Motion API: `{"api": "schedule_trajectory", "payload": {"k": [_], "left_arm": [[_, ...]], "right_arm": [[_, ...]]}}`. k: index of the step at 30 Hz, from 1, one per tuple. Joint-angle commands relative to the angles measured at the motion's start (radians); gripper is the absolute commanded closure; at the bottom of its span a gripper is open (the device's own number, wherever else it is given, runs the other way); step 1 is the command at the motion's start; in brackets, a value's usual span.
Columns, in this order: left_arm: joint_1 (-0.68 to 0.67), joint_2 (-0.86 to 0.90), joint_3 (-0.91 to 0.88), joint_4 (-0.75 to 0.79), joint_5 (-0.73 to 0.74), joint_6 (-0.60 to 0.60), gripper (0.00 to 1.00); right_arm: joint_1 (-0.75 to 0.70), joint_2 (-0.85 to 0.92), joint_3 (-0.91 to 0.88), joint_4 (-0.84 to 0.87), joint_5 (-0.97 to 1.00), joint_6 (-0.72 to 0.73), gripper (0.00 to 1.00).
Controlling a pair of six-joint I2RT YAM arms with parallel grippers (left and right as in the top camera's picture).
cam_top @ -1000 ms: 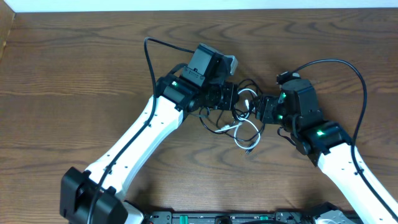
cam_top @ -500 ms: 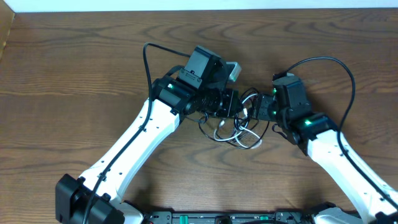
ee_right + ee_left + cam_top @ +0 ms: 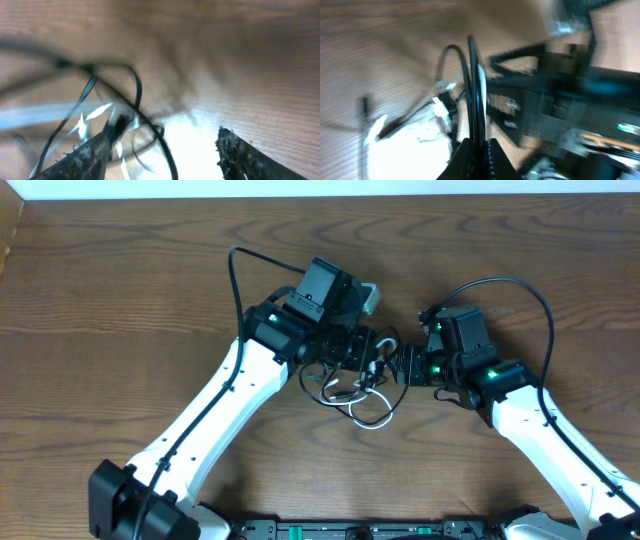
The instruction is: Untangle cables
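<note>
1. Find the thin black and white charging cables, bunched in one knot held up above the brown wooden table between the two arms, with a white loop trailing toward the near edge.
2. Note the left gripper: pinched together on a black strand and a white one, both running straight up out of the jaws in the left wrist view. Treat it as the anchor and hold firm.
3. Note the right gripper: fingers spread wide and clamped on nothing, with black loops lying just ahead of and between them.
4. Pick a single strand for the right side, never a bundle. Judging from the right wrist view, take the black loop nearest the left-hand finger as the likeliest to isolate, though uncertain through blur.
5. Close only with that strand squarely between the pads and clear of the white cable.
6. Pull slowly away from the left arm, above the table, watching for a tightening knot. On tightening, stop, let go and choose another strand.
7. Steer clear of the thick black arm wiring throughout.
</note>
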Motion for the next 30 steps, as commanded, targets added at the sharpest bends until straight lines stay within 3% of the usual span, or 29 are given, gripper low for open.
{"api": "schedule_trajectory", "payload": {"k": [1, 6, 11, 17, 21, 24, 26, 30], "left_arm": [[0.024, -0.023, 0.018, -0.02, -0.153, 0.024, 0.93], [0.026, -0.023, 0.018, -0.012, -0.031, 0.024, 0.93], [0.026, -0.023, 0.018, -0.009, 0.13, 0.024, 0.93], [0.027, -0.023, 0.018, 0.003, 0.284, 0.025, 0.93], [0.045, -0.023, 0.018, 0.003, 0.322, 0.034, 0.93], [0.077, -0.023, 0.018, -0.006, 0.322, 0.037, 0.93], [0.101, -0.023, 0.018, -0.024, 0.321, 0.038, 0.93], [0.143, -0.023, 0.018, -0.046, 0.316, 0.086, 0.93]], "right_arm": [[-0.002, -0.018, 0.008, -0.022, -0.141, -0.183, 0.32], [-0.003, -0.042, 0.008, 0.016, -0.155, -0.202, 0.3], [-0.003, -0.041, 0.008, 0.095, -0.003, -0.195, 0.28], [-0.003, -0.041, 0.008, 0.185, 0.009, -0.177, 0.24], [-0.003, -0.041, 0.008, 0.134, 0.173, -0.109, 0.39], [-0.003, -0.041, 0.008, -0.016, 0.481, 0.095, 0.55], [-0.003, -0.041, 0.007, -0.119, 0.618, 0.23, 0.72], [-0.003, -0.041, 0.007, -0.175, 0.635, 0.255, 0.89]]}}
